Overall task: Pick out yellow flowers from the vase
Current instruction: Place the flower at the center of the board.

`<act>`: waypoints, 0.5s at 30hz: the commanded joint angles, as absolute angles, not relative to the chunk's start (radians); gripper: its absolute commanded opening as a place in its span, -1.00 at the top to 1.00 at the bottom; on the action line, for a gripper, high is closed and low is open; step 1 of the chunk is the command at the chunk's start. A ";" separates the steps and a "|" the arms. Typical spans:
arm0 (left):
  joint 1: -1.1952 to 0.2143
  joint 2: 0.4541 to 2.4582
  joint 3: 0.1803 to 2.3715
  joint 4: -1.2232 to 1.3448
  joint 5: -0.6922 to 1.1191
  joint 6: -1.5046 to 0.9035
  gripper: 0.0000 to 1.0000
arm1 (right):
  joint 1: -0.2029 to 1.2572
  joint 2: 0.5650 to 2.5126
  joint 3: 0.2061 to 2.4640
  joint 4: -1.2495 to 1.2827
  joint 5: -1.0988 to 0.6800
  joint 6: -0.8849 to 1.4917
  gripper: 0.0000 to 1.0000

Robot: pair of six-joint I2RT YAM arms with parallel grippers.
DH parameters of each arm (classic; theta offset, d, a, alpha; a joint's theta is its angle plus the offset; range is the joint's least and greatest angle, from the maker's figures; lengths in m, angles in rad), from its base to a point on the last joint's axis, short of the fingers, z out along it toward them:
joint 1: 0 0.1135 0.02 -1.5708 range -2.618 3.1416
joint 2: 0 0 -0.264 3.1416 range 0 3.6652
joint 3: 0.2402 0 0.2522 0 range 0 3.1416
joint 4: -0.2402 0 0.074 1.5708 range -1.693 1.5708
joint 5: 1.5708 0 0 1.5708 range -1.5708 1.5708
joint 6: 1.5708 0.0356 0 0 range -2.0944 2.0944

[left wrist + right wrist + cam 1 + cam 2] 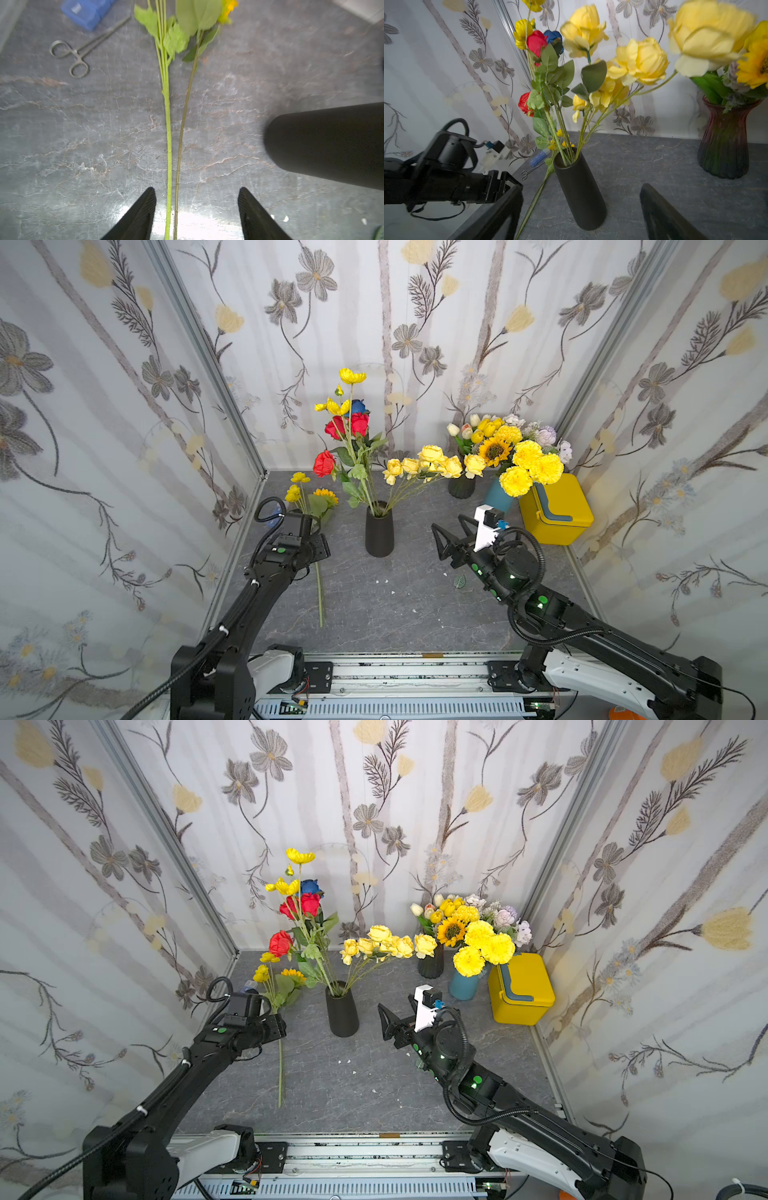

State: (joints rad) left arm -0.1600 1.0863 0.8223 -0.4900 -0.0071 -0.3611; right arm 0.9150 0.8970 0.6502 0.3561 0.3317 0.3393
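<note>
Yellow flowers [432, 456] look light, floppy; pinch stems [580, 137] just above the vase [379, 535]. Left gripper [197, 189], right gripper [445, 524]: both apart.

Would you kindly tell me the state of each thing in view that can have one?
laid yellow flowers, flat on the table.
left gripper, open, jaws either side of their stems, not gripping.
right gripper, open, empty.
black vase, upright, holding flowers.
yellow roses, in the black vase, leaning.
yellow box, lid shut.
forceps, shut, lying flat.
</note>
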 commanded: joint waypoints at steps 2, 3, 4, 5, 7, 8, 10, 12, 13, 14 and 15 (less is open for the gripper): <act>-0.160 0.914 0.785 -0.380 -0.013 -0.348 -1.00 | 0.906 1.001 0.562 0.654 0.346 0.431 -0.75; -0.160 0.882 0.781 -0.371 -0.015 -0.351 -1.00 | 0.901 1.033 0.526 0.753 0.338 0.425 -0.75; -0.160 0.857 0.777 -0.363 -0.017 -0.354 -1.00 | 0.900 1.064 0.499 0.824 0.341 0.419 -0.73; -0.160 0.833 0.769 -0.352 -0.017 -0.358 -1.00 | 0.896 1.097 0.488 0.885 0.346 0.414 -0.72; -0.160 0.797 0.758 -0.340 -0.014 -0.366 -1.00 | 0.887 1.176 0.488 0.972 0.335 0.388 -0.69; -0.160 0.784 0.756 -0.339 -0.012 -0.368 -1.00 | 0.877 1.224 0.494 1.022 0.315 0.379 -0.68; -0.160 0.765 0.752 -0.342 -0.014 -0.370 -1.00 | 0.856 1.299 0.496 1.128 0.254 0.380 -0.63; -0.160 0.745 0.747 -0.339 -0.021 -0.372 -1.00 | 0.831 1.377 0.511 1.233 0.184 0.381 -0.54; -0.160 0.736 0.747 -0.338 -0.020 -0.374 -1.00 | 0.829 1.403 0.522 1.254 0.166 0.379 -0.52; -0.160 0.727 0.744 -0.333 -0.013 -0.374 -1.00 | 0.828 1.433 0.538 1.266 0.149 0.378 -0.52; -0.160 0.718 0.744 -0.331 -0.005 -0.373 -1.00 | 0.793 1.469 0.566 1.277 0.125 0.368 -0.52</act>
